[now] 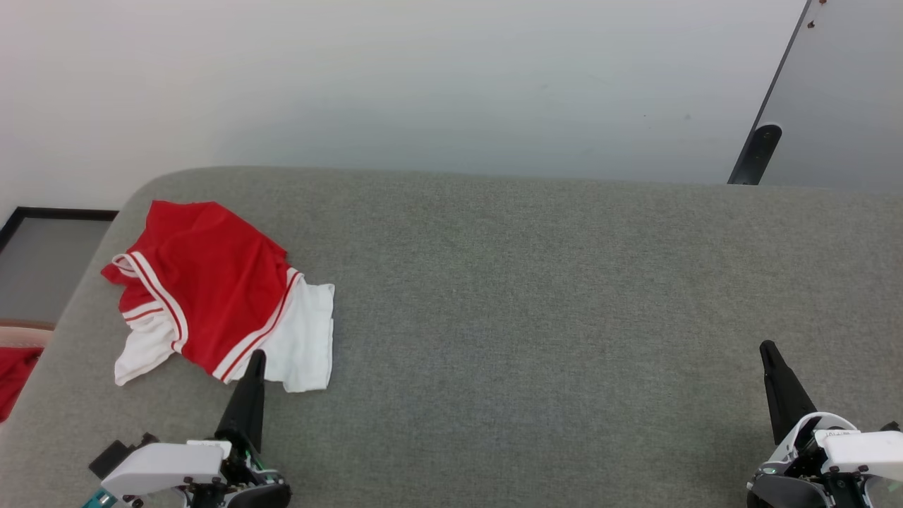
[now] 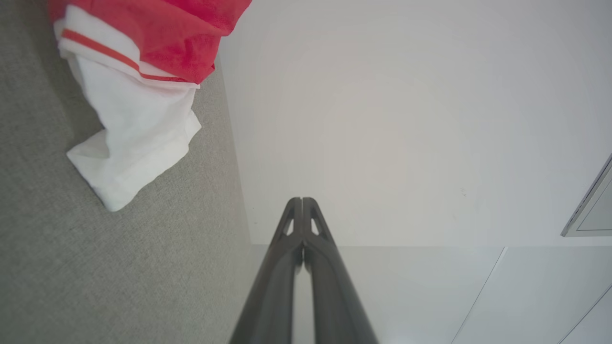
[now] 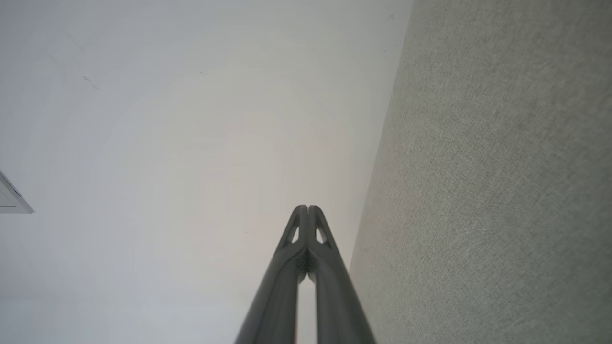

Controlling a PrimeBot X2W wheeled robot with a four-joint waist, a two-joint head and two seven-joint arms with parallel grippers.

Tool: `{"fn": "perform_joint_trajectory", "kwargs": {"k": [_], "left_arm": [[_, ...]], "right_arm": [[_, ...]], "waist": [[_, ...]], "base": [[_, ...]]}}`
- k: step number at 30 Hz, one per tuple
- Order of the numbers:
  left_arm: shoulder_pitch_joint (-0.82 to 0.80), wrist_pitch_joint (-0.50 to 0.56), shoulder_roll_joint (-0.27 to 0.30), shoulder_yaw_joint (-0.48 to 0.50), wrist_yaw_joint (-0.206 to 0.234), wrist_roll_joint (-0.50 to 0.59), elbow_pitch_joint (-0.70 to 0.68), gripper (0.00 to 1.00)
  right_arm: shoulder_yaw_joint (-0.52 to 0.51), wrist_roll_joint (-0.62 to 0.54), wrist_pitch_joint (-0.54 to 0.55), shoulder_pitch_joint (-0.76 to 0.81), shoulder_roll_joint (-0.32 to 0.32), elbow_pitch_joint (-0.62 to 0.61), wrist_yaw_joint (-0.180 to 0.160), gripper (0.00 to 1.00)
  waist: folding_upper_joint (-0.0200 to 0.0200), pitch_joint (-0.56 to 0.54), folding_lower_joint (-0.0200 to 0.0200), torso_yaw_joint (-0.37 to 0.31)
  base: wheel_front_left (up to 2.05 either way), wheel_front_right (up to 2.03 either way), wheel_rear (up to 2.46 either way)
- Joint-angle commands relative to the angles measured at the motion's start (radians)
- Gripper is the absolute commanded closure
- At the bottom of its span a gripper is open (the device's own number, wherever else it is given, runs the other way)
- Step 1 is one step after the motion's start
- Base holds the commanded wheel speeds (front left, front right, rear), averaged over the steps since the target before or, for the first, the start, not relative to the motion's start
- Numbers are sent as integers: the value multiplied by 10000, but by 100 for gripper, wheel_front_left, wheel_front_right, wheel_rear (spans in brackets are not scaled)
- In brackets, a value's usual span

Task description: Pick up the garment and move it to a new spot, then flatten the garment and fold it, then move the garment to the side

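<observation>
The garment (image 1: 208,286), a red T-shirt with white sleeves and striped trim, lies crumpled at the far left of the grey padded surface (image 1: 529,296). In the left wrist view the garment (image 2: 138,95) shows as a white sleeve under red cloth at the upper left. My left gripper (image 1: 255,356) is shut with nothing in it; in the head view its tip just overlaps the garment's near edge, while the left wrist view shows the tip (image 2: 302,199) apart from the cloth. Far to the right, my right gripper (image 1: 767,347) is shut and empty over bare surface, its tip (image 3: 308,208) pointing toward the white wall.
A white wall (image 1: 423,85) rises behind the surface. A dark-framed panel (image 1: 832,92) stands at the upper right. Off the left edge there is a dark-framed grey panel (image 1: 42,261) and a bit of red cloth (image 1: 14,377). The surface's middle and right lie bare.
</observation>
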Motion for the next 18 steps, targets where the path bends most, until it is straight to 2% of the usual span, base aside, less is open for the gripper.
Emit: {"fn": "perform_joint_trajectory", "kwargs": {"k": [1, 18], "left_arm": [[-98, 4, 9, 21, -68, -36, 9, 100], [-98, 4, 9, 22, -69, -35, 9, 100]], "right_arm": [[39, 51, -7, -19, 32, 4, 5, 100], [40, 51, -7, -19, 32, 4, 6, 100]], "waist": [[0, 0, 0, 0], [0, 0, 0, 0]], "base": [[0, 0, 0], [0, 0, 0]]}}
